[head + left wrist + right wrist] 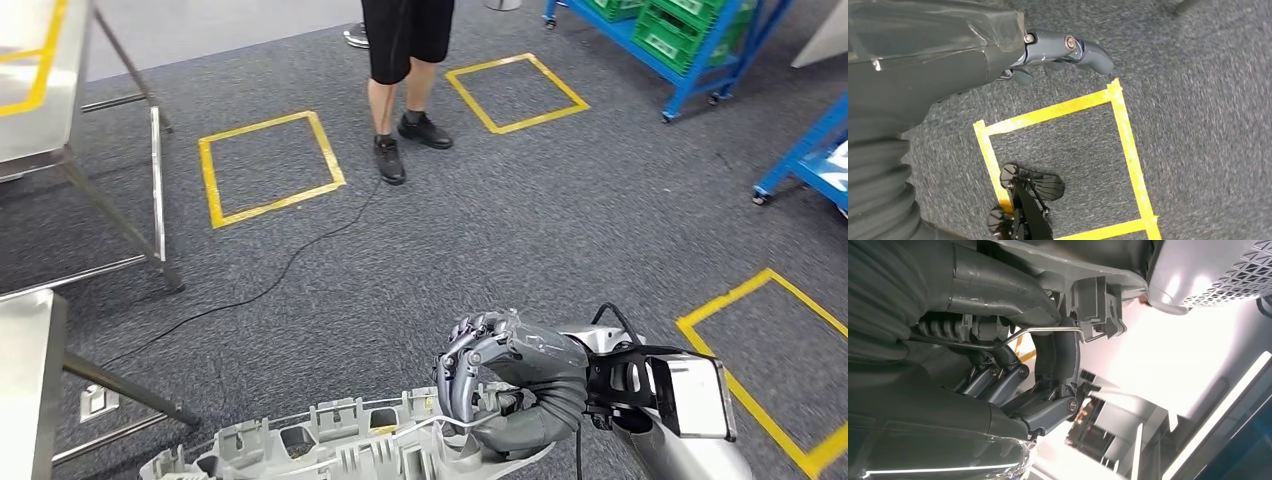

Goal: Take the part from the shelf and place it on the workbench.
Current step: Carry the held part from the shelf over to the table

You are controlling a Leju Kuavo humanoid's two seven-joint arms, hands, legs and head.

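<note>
Wide grey carpet (480, 250) is being left free ahead, bounded by a steel surface (30, 90) at the left, blue shelving (700, 60) at the right and a person's legs (395, 90) straight ahead. The long grey part (330, 445) is being gripped at one end by the right hand (495, 375) — fingers clamped round it — its lower edge being cut off. In the right wrist view a thin wire (1048, 331) on the part is being shown. The left hand (1068, 52) is being held over the floor, fingers mostly hidden — state cannot be told.

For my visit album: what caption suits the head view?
Robot's right hand carries a grey plastic part across grey carpet marked with yellow tape squares, a person standing ahead.
</note>
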